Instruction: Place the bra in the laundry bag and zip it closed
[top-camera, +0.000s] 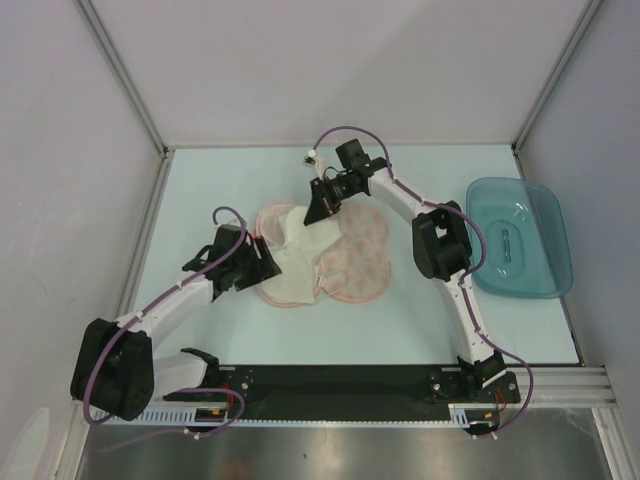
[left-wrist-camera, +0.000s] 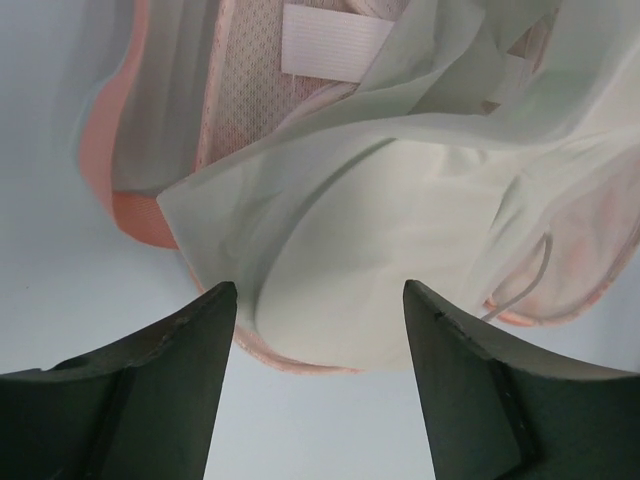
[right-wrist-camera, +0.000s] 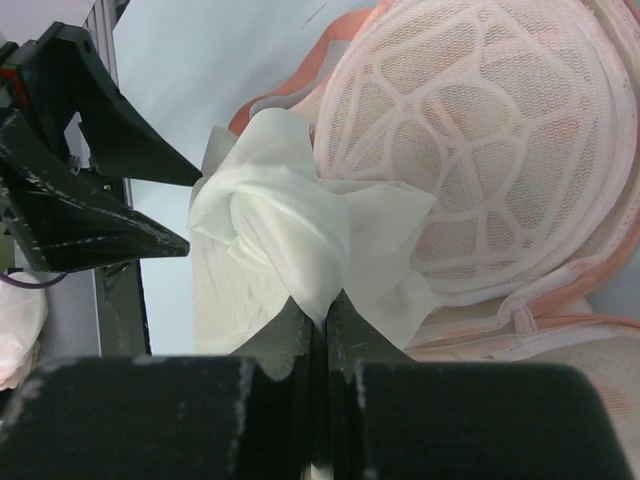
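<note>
Partway in: bra (top-camera: 298, 265) draped across the open bag (top-camera: 365, 262) on the worktop (top-camera: 420, 330), one fold pinched in the tightly closed right end effector (right-wrist-camera: 325, 305), left end effector (left-wrist-camera: 320, 300) spread wide and empty just short of a cup, with tucking, folding shut and zipping left to do.

So the left arm (top-camera: 170, 300) comes off its base around 7 o'clock in the top view and stretches low toward 2 o'clock. The left gripper (top-camera: 270, 262) has its jaws spread wide with nothing between them. The right arm (top-camera: 460, 300) climbs from 5 o'clock toward 12, then hooks back toward 8 o'clock. The right gripper (top-camera: 318, 212) is tipped downward, pinched tight on a fold of the bra (right-wrist-camera: 300, 230).
</note>
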